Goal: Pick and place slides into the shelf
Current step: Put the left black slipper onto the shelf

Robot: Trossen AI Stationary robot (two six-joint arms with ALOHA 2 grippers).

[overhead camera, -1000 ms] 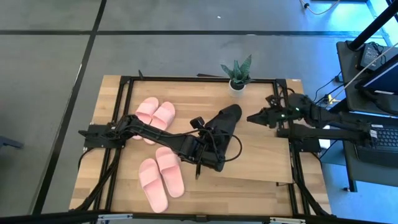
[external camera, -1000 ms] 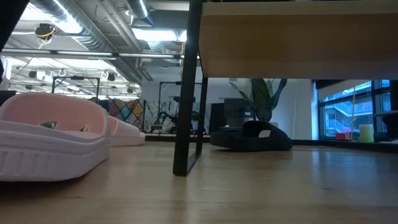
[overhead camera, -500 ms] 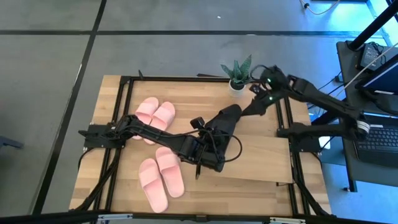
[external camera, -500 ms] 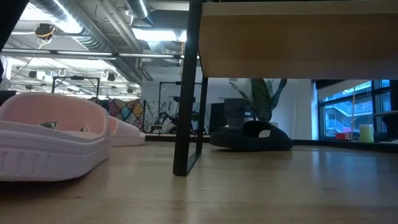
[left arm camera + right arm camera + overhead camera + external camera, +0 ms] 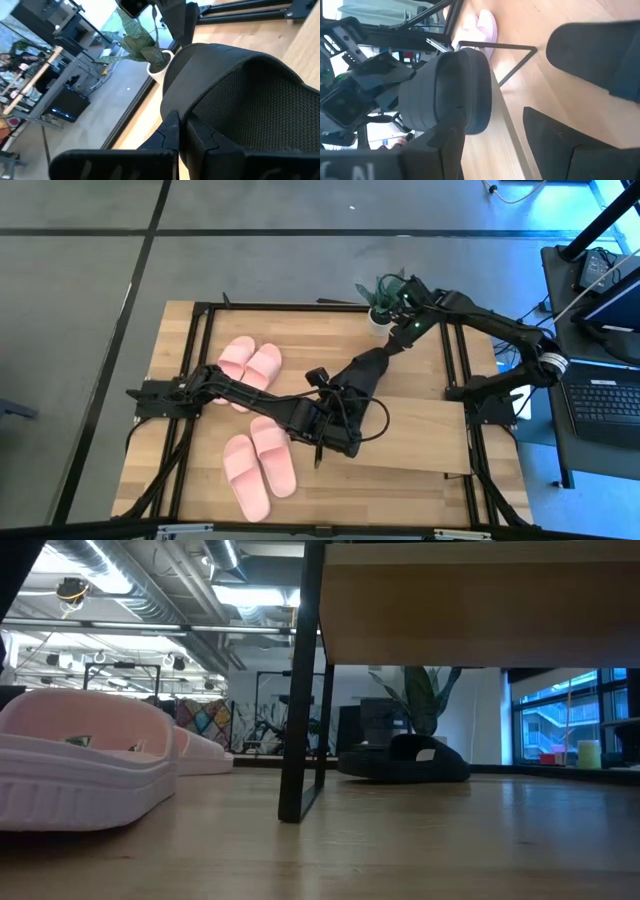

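A black slide [image 5: 362,372] lies slantwise at the table's middle, its far end toward the plant. My left gripper [image 5: 338,420] is shut on its near part. My right gripper [image 5: 393,348] hovers open just off the slide's far end [image 5: 462,90], which stands beside its fingers and not between them. Two pink pairs rest sole-down on the table, one far left [image 5: 250,365] and one near left [image 5: 258,470]. The shelf [image 5: 430,435] stands at the near right. In the low view a black slide [image 5: 405,760] sits on the table past the shelf's leg [image 5: 300,690]. Whether it is the held one, I cannot tell. My left gripper pinches a thin edge of the black slide [image 5: 186,116] between its two fingers [image 5: 170,132]. The fingers come slanting down from the table's near left. The slide stretches away from them toward the plant. Whether its far end rests on the table does not show.
A potted plant [image 5: 381,300] stands at the far edge, close behind my right gripper. The table's black frame rails [image 5: 200,360] run along its sides. Bare wood lies between the pink pairs and the shelf.
My right gripper has swung from the table's right edge toward the far middle, turning as it went, and now stands at the black slide's far end beside the plant. It stays open. The black slide and the left arm have kept still.
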